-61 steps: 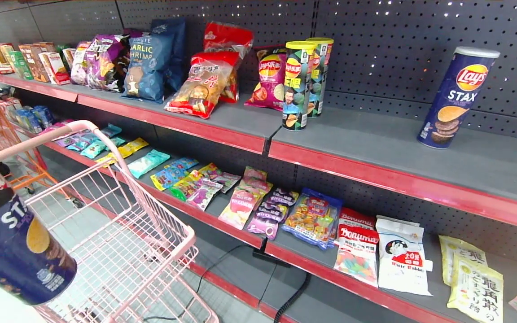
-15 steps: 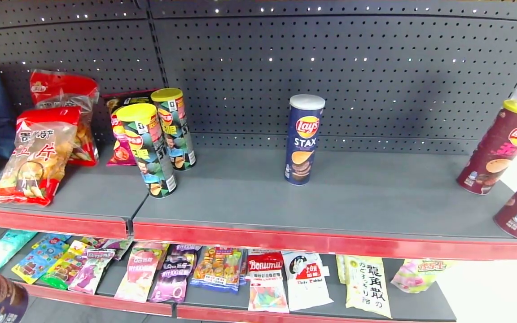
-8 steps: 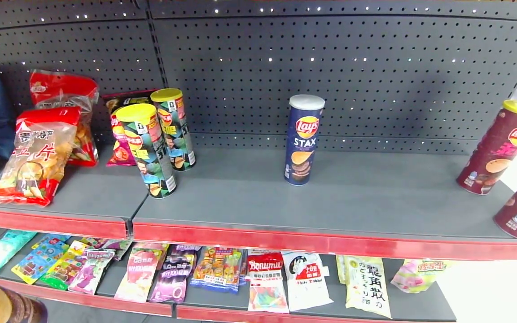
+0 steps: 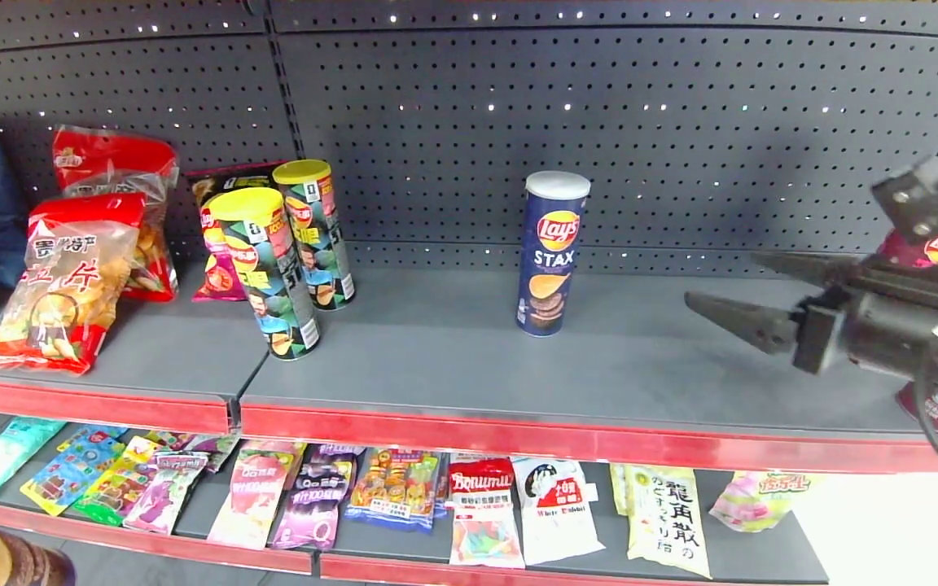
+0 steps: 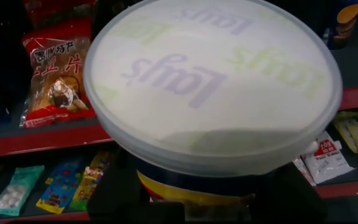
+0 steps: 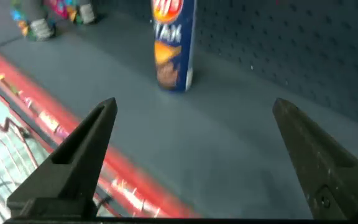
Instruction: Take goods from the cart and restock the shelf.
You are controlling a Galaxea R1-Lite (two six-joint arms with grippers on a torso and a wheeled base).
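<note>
Chip can [image 5: 213, 93] sat nearest, low at robot's left, pinched between left gripper [image 5: 207, 194] fingers: dark blue body, yellow band, pale translucent lid. Right gripper [image 4: 720, 278] hung over upper shelf [image 4: 436, 358] at right side, jaws spread wide, nothing between them. Farther back, matching blue can [image 4: 552, 252] stood upright near pegboard [image 4: 640, 122].

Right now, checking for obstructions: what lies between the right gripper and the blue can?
Nothing but bare shelf between the right gripper and the blue can, by the head view.
</note>
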